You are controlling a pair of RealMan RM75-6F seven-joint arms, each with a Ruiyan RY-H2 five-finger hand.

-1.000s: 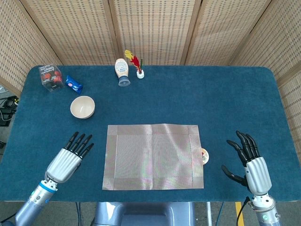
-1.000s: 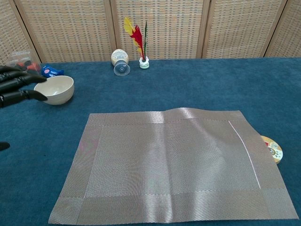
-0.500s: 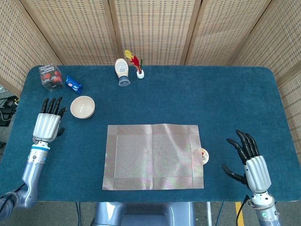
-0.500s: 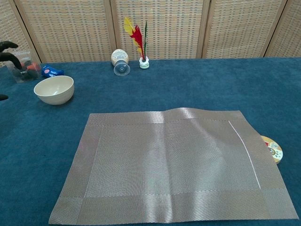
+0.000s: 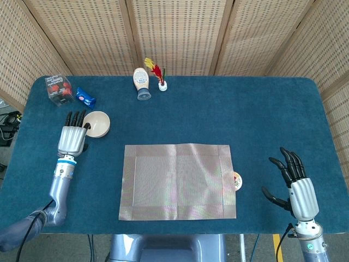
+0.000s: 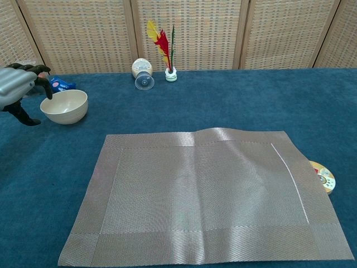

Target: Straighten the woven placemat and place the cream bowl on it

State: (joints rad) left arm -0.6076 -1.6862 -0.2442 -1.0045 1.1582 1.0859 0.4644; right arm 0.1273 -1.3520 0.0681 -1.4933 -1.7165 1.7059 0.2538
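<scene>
The woven placemat (image 5: 177, 181) (image 6: 203, 195) lies flat and square in the middle of the blue table, with a slight ripple at its far edge. The cream bowl (image 5: 96, 123) (image 6: 64, 106) stands upright on the cloth to the mat's far left. My left hand (image 5: 73, 136) (image 6: 17, 89) sits just left of the bowl, fingers apart and arched over its left rim, holding nothing. My right hand (image 5: 297, 185) hovers near the table's front right, fingers spread and empty; the chest view does not show it.
A small round disc (image 5: 237, 180) (image 6: 323, 176) peeks out from under the mat's right edge. At the back stand a lying bottle (image 5: 142, 83), a feather holder (image 5: 159, 73), a blue packet (image 5: 85, 97) and a clear box (image 5: 59, 89).
My left hand has swung from near the mat's front left out to the left and then in beside the bowl. My right hand drifted slightly right and farther forward.
</scene>
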